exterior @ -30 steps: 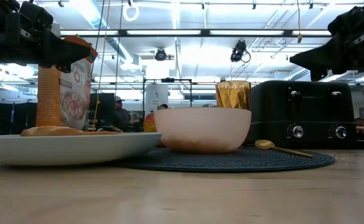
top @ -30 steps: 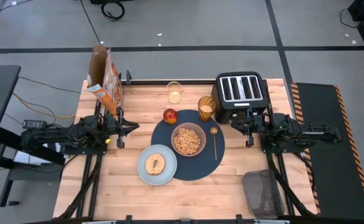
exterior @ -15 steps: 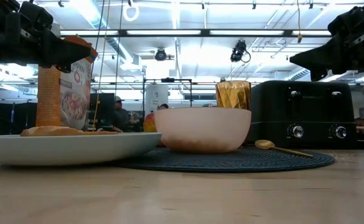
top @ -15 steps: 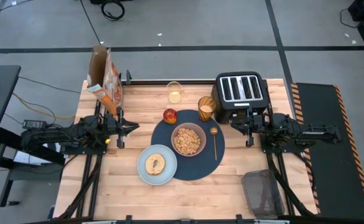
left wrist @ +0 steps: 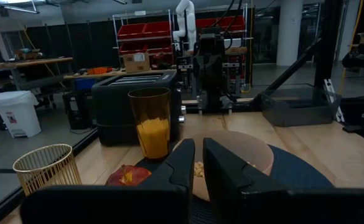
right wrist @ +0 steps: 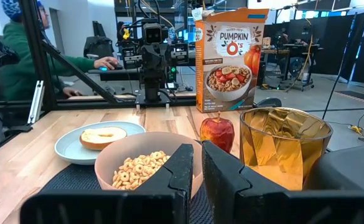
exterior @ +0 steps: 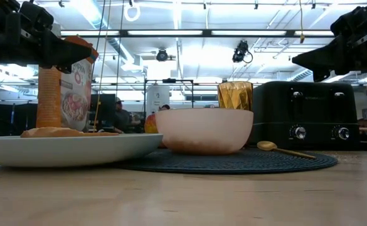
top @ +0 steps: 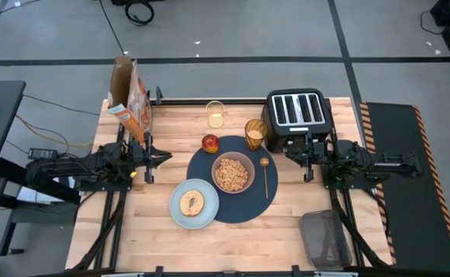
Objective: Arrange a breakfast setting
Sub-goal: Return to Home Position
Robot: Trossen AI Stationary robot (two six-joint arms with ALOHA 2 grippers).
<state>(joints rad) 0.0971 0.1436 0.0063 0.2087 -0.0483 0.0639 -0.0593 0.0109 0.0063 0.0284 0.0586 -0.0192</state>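
Now, with the bowl (top: 251,174) centred on the mat (top: 244,206) mid-table, we judge the homing step nearly done: left gripper (top: 165,158) and right gripper (top: 288,153) flank the mat toward the side edges, jaws closed empty, needing only to settle.

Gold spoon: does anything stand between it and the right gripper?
Nothing visible does. From the right gripper, beside the toaster, only bare table and mat edge lie before the gold spoon; the amber tumbler stands aside.
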